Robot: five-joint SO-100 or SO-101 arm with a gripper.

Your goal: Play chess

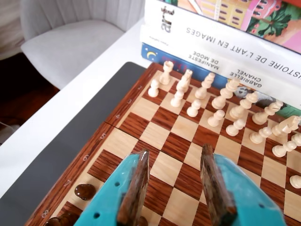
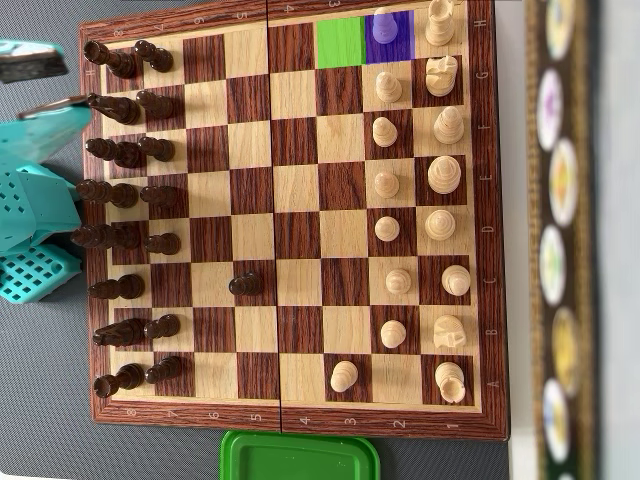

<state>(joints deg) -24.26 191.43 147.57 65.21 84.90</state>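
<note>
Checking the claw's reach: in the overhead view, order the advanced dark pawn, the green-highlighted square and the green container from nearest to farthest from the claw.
From the claw, at left:
1. Advanced dark pawn, mid-board.
2. Green-highlighted square, top edge.
3. Green container, below the board.

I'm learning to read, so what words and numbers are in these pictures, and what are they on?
"STOIRE DE L'ART EN IMAGES": top book spine, upside down, start cut off.
"GABRIELLE CHANEL", "MANIFESTE DE MODE": lower white book spine, upside down.
"A" to "H", "1" to "8": chessboard border, small, some hard to read.
</note>
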